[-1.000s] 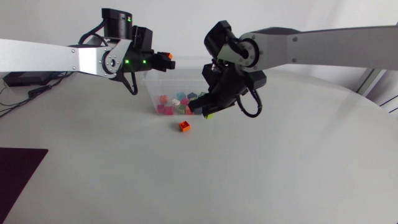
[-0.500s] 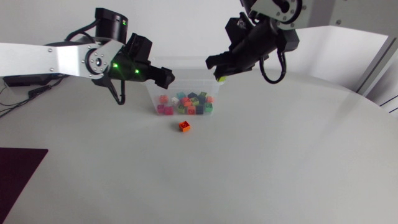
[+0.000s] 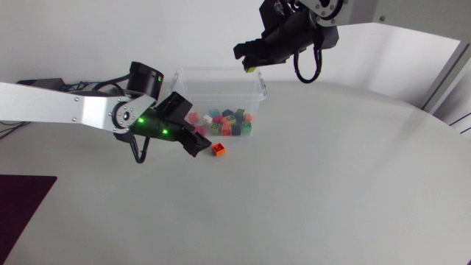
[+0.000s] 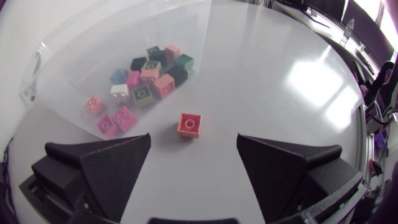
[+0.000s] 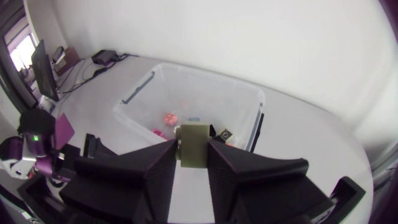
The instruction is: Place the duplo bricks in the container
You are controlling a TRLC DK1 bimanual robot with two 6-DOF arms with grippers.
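Observation:
A clear plastic container (image 3: 218,72) with several coloured duplo bricks (image 3: 221,122) in it stands at the back of the table. An orange brick (image 3: 218,149) lies on the table just in front of it. My left gripper (image 3: 194,140) hangs low and open just left of that brick. In the left wrist view the orange brick (image 4: 189,124) lies ahead of the gripper (image 4: 194,163), between the lines of its fingers, untouched. My right gripper (image 3: 250,63) is high over the container's back right corner, shut on a yellow-green brick (image 3: 251,70). The right wrist view shows this brick (image 5: 191,145) clamped above the container (image 5: 205,78).
A dark mat (image 3: 18,202) lies at the table's front left edge. My left arm (image 3: 66,107) stretches across the table's left side.
My left gripper opened, letting go of an orange brick over the container, then dropped down toward the loose orange brick. My right gripper rose and moved back with the yellow-green brick.

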